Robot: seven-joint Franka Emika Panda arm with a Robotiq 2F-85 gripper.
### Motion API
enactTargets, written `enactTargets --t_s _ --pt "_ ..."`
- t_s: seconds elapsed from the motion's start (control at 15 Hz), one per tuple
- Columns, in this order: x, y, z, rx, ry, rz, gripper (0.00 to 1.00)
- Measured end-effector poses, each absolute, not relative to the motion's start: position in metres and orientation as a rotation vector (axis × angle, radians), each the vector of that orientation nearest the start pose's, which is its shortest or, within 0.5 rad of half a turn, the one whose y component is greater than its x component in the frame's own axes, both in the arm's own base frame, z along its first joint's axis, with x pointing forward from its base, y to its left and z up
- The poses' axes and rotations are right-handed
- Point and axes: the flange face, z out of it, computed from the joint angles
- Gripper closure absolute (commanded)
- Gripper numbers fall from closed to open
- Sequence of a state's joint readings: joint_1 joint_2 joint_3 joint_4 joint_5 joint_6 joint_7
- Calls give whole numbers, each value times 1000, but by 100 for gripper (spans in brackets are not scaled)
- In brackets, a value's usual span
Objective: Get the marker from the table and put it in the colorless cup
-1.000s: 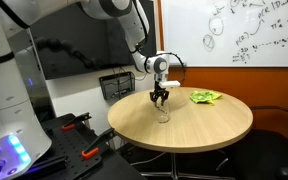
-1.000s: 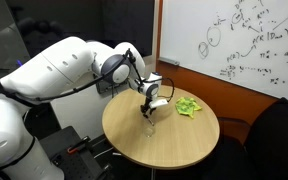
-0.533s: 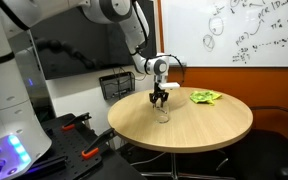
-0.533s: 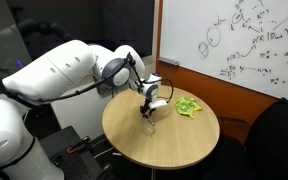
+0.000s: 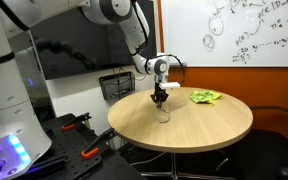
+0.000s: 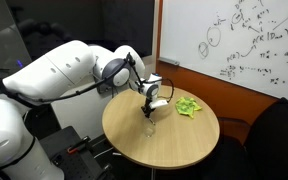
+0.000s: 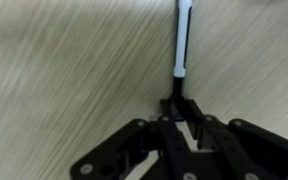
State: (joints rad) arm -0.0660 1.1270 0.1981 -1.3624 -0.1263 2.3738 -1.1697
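Note:
In the wrist view the marker (image 7: 181, 40), with a white barrel and a black end, runs out from my fingertips over the wood-grain table top. My gripper (image 7: 178, 112) is shut on its black end. In both exterior views the gripper (image 5: 161, 99) (image 6: 149, 102) points straight down over the middle of the round table. A small colorless cup (image 5: 163, 116) (image 6: 149, 127) stands on the table just below it. The cup is out of the wrist view.
A crumpled green thing (image 5: 205, 97) (image 6: 189, 106) lies on the round wooden table (image 5: 199, 128) (image 6: 184, 140), towards the whiteboard (image 5: 249, 30). A black wire basket (image 5: 117, 85) stands behind the table's edge. Dark equipment fills the floor beside the robot base.
The gripper's fingers stood apart in the earlier frames and have now come together on the marker. The arm has hardly moved.

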Motion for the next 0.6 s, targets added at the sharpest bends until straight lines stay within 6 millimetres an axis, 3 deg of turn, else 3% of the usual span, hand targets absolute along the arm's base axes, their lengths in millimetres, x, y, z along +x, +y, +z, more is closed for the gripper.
enactTargets --t_s 0.33,0.6 --pt "698 67 37 -2393 -1813 28 95" --pt "705 60 77 -2282 -1757 -38 95"
